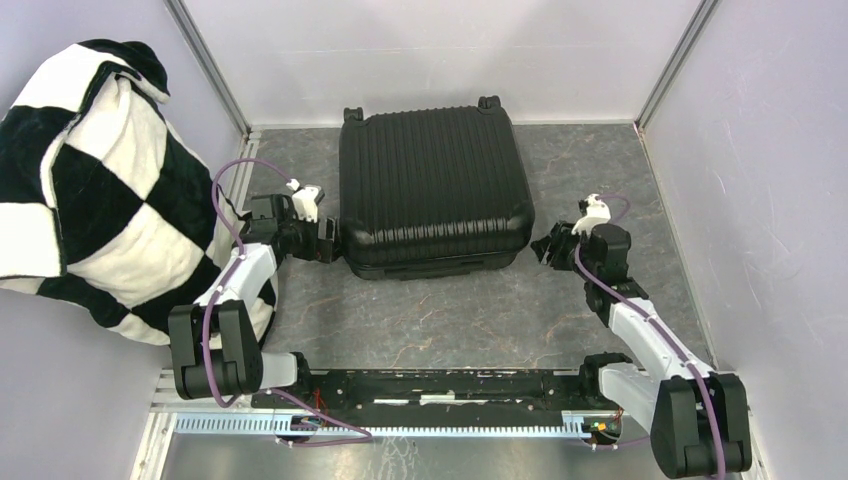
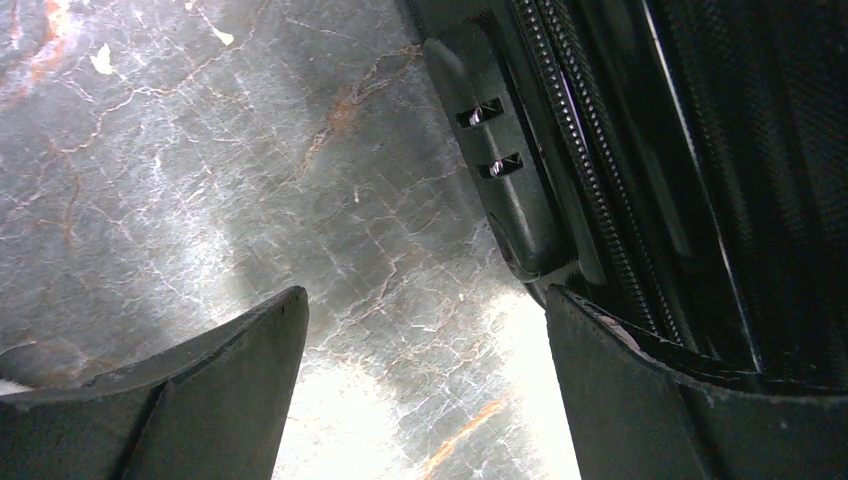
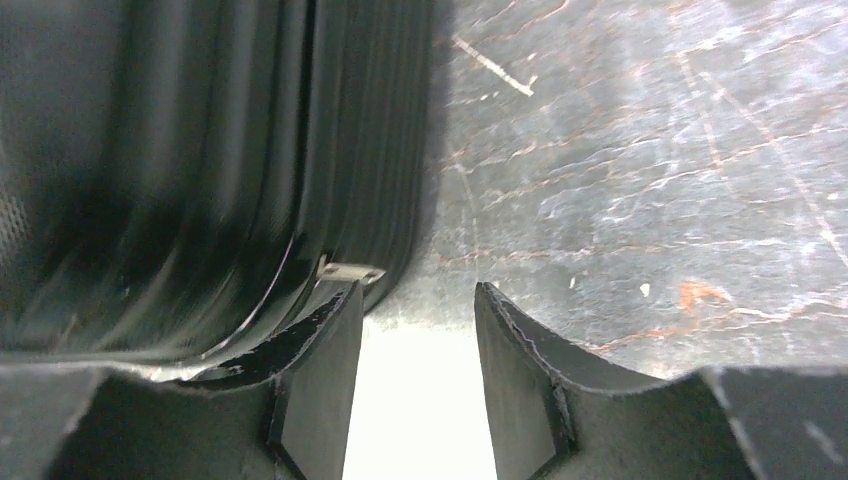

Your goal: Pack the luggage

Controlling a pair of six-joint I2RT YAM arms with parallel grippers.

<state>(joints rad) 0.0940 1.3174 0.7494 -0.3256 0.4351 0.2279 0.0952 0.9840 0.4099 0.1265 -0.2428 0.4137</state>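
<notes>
Grey marbled table (image 1: 440,320), ribbed black luggage (image 1: 432,185)

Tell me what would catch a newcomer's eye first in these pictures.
The big black ribbed luggage lying flat in the middle, toward the back. Next, the black-and-white checkered blanket heaped up on the left side. The left fingers and right fingers, both spread, flank the luggage's near corners.

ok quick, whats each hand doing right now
left hand: open wide, holding nothing, beside the luggage
right hand: open, holding nothing, next to the luggage's other side
</notes>
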